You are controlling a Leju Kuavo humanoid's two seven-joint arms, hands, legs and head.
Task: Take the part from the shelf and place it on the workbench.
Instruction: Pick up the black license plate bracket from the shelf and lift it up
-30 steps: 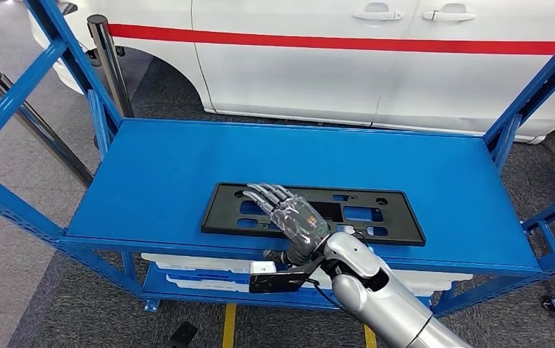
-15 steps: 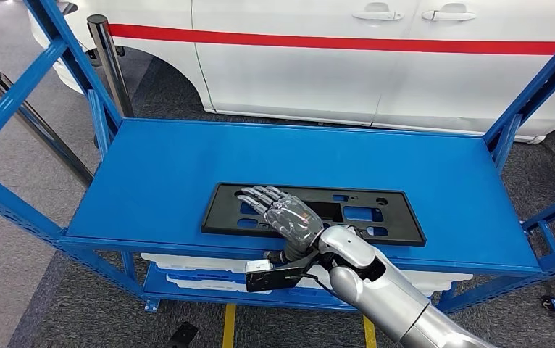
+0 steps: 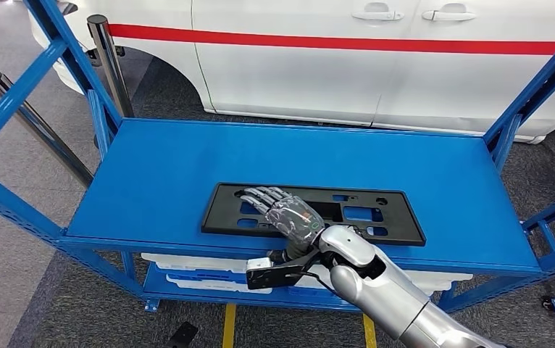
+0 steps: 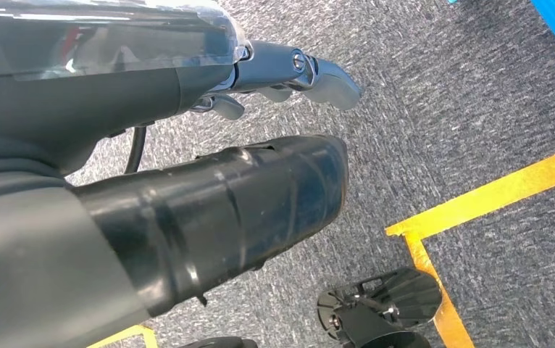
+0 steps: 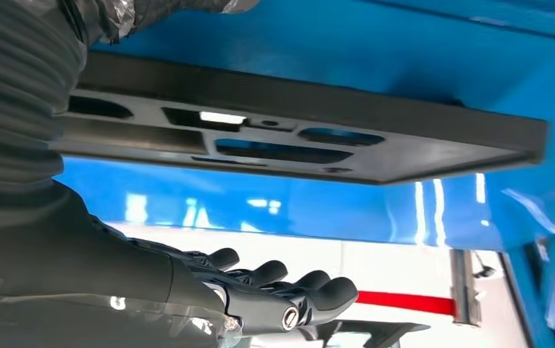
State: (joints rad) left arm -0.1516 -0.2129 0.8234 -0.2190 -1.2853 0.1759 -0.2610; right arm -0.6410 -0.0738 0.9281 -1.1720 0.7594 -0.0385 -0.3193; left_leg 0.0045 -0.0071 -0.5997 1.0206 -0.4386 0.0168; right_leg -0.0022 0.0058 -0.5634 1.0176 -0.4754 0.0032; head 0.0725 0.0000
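The part (image 3: 376, 214) is a flat black rectangular plate with cut-outs, lying near the front edge of the blue shelf (image 3: 180, 167). My right hand (image 3: 287, 215) reaches over the plate's left half, palm down and fingers stretched forward. In the right wrist view the fingers (image 5: 274, 284) are spread, with a gap between them and the part (image 5: 296, 134), and nothing is held. My left hand (image 4: 209, 145) hangs over the grey carpet with its fingers (image 4: 325, 78) loosely extended and nothing in it.
A white car (image 3: 332, 58) with a red stripe stands close behind the shelf. Blue uprights (image 3: 528, 94) frame both ends. White trays (image 3: 188, 262) sit on the level below. Two shiny metal posts (image 3: 108, 58) stand at the back left. Yellow lines (image 3: 228, 326) mark the floor.
My right hand has settled slightly lower and nearer over the plate, and the forearm has swung a little to the right. The plate has not moved.
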